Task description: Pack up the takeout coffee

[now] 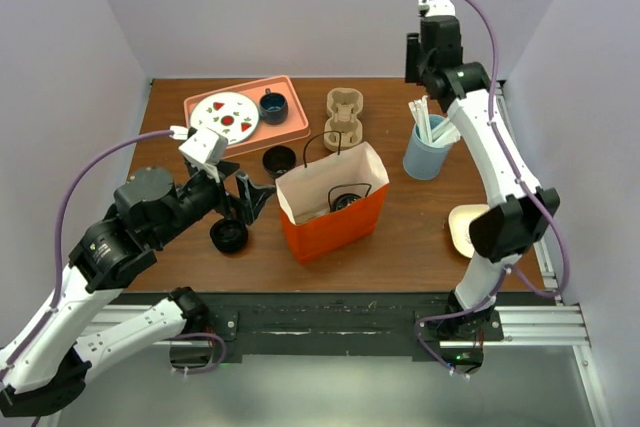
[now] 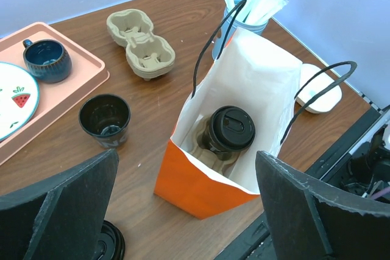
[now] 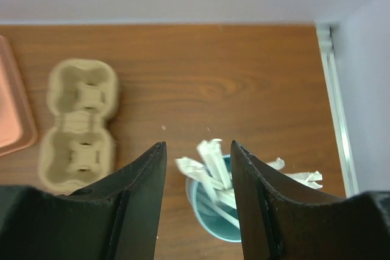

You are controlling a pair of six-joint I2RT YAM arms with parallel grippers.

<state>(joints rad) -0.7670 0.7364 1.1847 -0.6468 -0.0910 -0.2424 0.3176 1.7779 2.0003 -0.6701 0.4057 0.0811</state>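
The takeout coffee [image 2: 230,130], a dark cup with a black sip lid, stands upright inside the orange paper bag [image 2: 204,184], seated in a cardboard holder on the bag's floor. In the top view the coffee [image 1: 347,199] shows through the open mouth of the bag [image 1: 335,225]. My left gripper [image 2: 186,159] hangs open just left of the bag with nothing between its fingers; the top view shows this gripper [image 1: 247,199] beside the bag's left wall. My right gripper [image 3: 198,147] is raised high over the back right, open and holding nothing.
A blue cup of wrapped straws [image 1: 428,147] stands under the right gripper. A cardboard cup carrier [image 1: 345,119], a lidless dark cup [image 1: 278,159] and a loose black lid [image 1: 229,236] lie near the bag. A pink tray [image 1: 290,97] holds a plate and a blue mug. A white dish [image 1: 463,228] sits at the right.
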